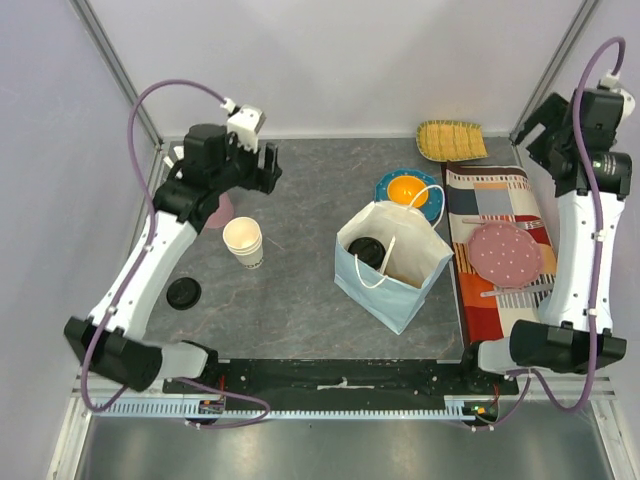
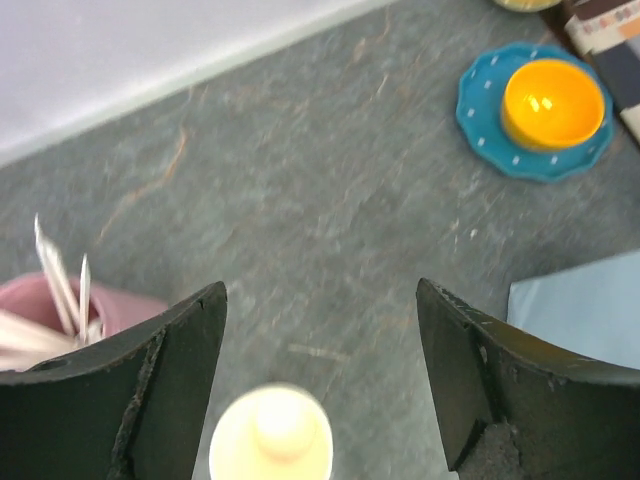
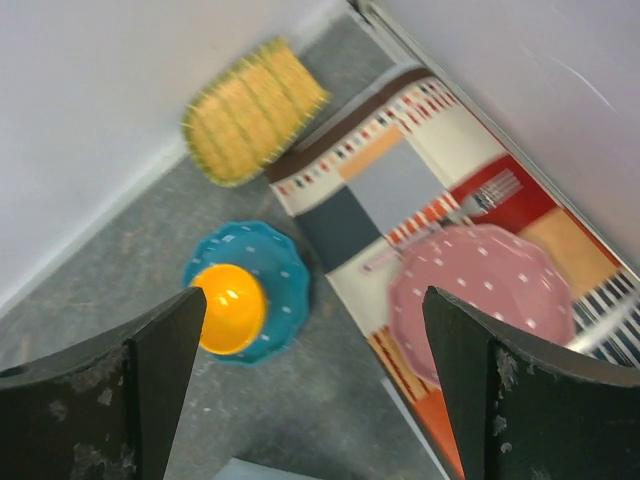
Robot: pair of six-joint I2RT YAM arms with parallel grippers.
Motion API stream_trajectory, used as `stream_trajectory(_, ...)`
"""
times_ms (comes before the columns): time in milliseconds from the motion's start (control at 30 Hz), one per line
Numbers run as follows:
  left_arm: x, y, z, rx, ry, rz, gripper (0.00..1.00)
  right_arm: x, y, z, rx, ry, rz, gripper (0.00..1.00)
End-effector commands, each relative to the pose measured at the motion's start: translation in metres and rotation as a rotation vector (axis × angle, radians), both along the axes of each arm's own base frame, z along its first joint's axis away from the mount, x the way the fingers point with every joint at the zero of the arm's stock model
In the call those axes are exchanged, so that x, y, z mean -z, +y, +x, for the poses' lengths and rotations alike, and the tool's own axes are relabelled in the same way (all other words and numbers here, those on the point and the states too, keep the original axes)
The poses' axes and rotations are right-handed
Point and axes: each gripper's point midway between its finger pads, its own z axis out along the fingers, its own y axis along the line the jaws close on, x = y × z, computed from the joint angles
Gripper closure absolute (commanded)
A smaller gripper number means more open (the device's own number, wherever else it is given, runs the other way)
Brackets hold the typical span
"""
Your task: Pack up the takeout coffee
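The takeout coffee [image 1: 367, 249] stands inside the pale blue paper bag [image 1: 391, 268]; only its black lid shows through the bag's open mouth. My left gripper [image 1: 262, 168] [image 2: 320, 340] hangs open at the back left, above the lidless cream paper cup [image 1: 243, 241] [image 2: 270, 435], with nothing between its fingers. At the far right corner, high over the placemat, my right gripper [image 1: 540, 125] [image 3: 315, 330] is open and holds nothing. Neither gripper touches the bag.
A pink cup of white sticks [image 2: 60, 310] sits under the left arm. A loose black lid [image 1: 183, 293] lies front left. A teal plate [image 1: 432, 205] with an orange bowl [image 3: 228, 308], a woven tray [image 1: 451, 140] and a patterned placemat [image 1: 500, 190] with a pink plate [image 1: 506, 253] fill the right.
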Motion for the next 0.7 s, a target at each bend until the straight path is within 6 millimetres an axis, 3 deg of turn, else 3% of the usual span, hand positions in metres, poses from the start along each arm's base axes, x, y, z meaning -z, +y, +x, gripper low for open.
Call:
stream_trajectory(0, -0.008, 0.035, -0.034, -0.101, -0.062, 0.015, 0.15, 0.036, -0.011, -0.022, 0.013, 0.081, 0.009, 0.02)
stream_trajectory(67, 0.020, 0.049, -0.040, -0.164, -0.011, 0.036, 0.14, 0.030, -0.011, -0.029, 0.019, 0.021, -0.017, 0.02)
stream_trajectory(100, 0.019, 0.053, -0.047, -0.171, -0.023, 0.036, 0.14, 0.053, -0.012, -0.033, 0.020, 0.058, -0.021, 0.02)
stream_trajectory(133, 0.037, 0.056, -0.052, -0.175, 0.008, 0.053, 0.12, 0.044, -0.012, -0.045, 0.034, 0.006, -0.043, 0.02)
stream_trajectory(167, 0.040, 0.058, -0.055, -0.184, 0.011, 0.047, 0.10, 0.060, -0.020, -0.047, 0.080, -0.001, -0.063, 0.02)
stream_trajectory(200, 0.042, 0.060, -0.060, -0.191, 0.010, 0.039, 0.09, 0.049, -0.024, -0.062, 0.121, -0.066, -0.085, 0.02)
stream_trajectory(233, 0.054, 0.059, -0.064, -0.184, 0.038, 0.038, 0.09, 0.050, -0.027, -0.068, 0.152, -0.092, -0.095, 0.02)
stream_trajectory(267, 0.059, 0.059, -0.067, -0.185, 0.053, 0.030, 0.07, 0.066, -0.031, -0.071, 0.182, -0.102, -0.097, 0.02)
stream_trajectory(300, 0.066, 0.059, -0.072, -0.180, 0.067, 0.032, 0.06, 0.058, -0.035, -0.086, 0.225, -0.147, -0.116, 0.02)
stream_trajectory(400, 0.086, 0.058, -0.081, -0.180, 0.127, 0.021, 0.05, 0.074, -0.034, -0.099, 0.217, -0.130, -0.145, 0.02)
stream_trajectory(667, 0.116, 0.047, -0.099, -0.125, 0.212, -0.021, 0.04, 0.102, -0.038, -0.120, 0.261, -0.048, -0.156, 0.02)
